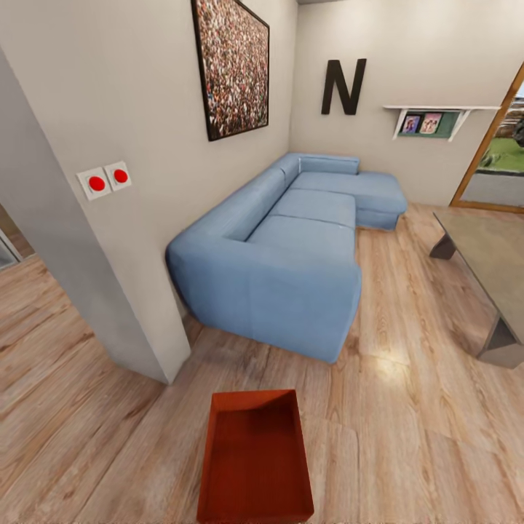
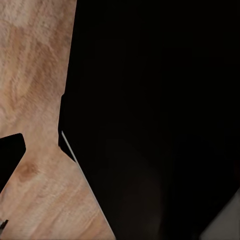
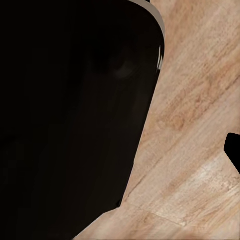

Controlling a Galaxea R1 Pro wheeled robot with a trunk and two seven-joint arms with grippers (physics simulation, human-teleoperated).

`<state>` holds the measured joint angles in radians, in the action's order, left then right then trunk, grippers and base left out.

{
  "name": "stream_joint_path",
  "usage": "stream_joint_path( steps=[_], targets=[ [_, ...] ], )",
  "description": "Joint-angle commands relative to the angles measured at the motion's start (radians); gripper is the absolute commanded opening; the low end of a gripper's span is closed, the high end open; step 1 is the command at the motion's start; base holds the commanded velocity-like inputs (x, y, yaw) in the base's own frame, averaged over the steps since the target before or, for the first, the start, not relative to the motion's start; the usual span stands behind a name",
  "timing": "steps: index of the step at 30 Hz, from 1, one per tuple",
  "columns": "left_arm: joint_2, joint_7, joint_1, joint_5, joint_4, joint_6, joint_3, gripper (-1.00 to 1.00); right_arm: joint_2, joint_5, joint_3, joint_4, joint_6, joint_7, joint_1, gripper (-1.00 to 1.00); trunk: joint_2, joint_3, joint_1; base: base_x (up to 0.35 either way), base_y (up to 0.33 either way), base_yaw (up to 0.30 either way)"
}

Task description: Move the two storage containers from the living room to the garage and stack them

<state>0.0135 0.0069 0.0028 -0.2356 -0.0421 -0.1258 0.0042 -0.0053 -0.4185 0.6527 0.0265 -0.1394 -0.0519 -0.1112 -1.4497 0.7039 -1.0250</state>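
One orange-red storage container (image 1: 255, 458) sits open side up at the bottom middle of the head view, over the light wood-plank floor (image 1: 407, 407) of the living room. I cannot tell whether it rests on the planks or is held up. Its inside is empty. In the left wrist view a dark fingertip (image 2: 10, 157) juts in over the planks beside a large black mass (image 2: 160, 115). The right wrist view shows another dark fingertip (image 3: 234, 152) and a black rounded body (image 3: 70, 115). The garage is out of view.
A blue sectional sofa (image 1: 291, 247) stands ahead along the wall. A grey wall corner (image 1: 109, 291) with two red buttons (image 1: 105, 180) juts out at the left. A low grey table (image 1: 487, 269) is at the right, with a glass door (image 1: 502, 153) behind it.
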Motion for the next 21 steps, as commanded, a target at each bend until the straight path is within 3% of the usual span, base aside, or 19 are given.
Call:
stream_joint_path(
  steps=[1, 21],
  targets=[
    [0.000, 0.001, 0.000, -0.005, -0.001, -0.002, 0.000, 1.00, 0.001, -0.008, 0.008, 0.003, -0.005, 0.000, -0.001, 1.00, 0.000, 0.002, 0.000, 0.000, 0.000, 0.000],
    [-0.001, 0.001, 0.000, -0.004, -0.001, -0.002, -0.001, 1.00, 0.001, -0.009, 0.003, 0.003, -0.006, 0.000, -0.001, 1.00, 0.000, 0.034, 0.000, 0.000, 0.000, 0.000]
  ],
)
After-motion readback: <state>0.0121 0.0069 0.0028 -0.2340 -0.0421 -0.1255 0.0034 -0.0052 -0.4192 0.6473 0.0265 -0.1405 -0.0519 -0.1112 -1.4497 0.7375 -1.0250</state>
